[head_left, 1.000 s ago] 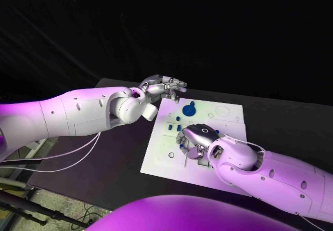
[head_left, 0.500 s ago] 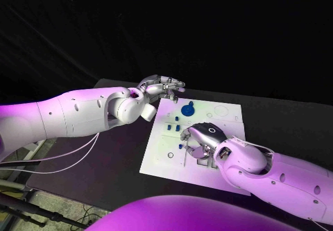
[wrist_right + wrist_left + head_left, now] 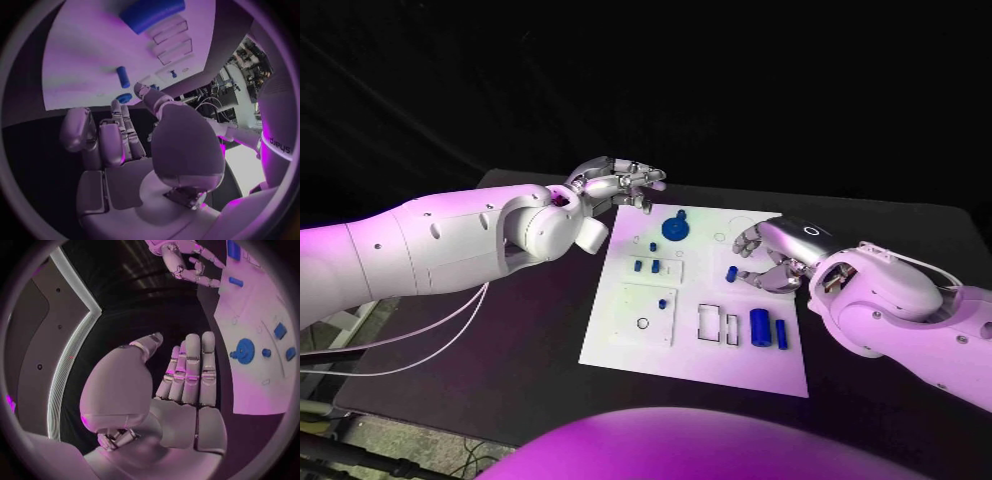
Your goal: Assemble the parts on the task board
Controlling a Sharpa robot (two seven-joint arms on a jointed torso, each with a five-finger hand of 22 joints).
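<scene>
The white task board (image 3: 689, 345) lies mid-desk (image 3: 516, 330), carrying a round blue gear-like part (image 3: 675, 228), small blue pegs (image 3: 646, 266) and two blue cylinders (image 3: 766, 327) near its right edge. The left robot hand (image 3: 620, 181) hovers at the board's far left corner, fingers extended, holding nothing. The right robot hand (image 3: 764, 262) hangs over the right side, fingers apart, empty.

Black table (image 3: 516, 330); white cables (image 3: 437, 340) off its left edge.
</scene>
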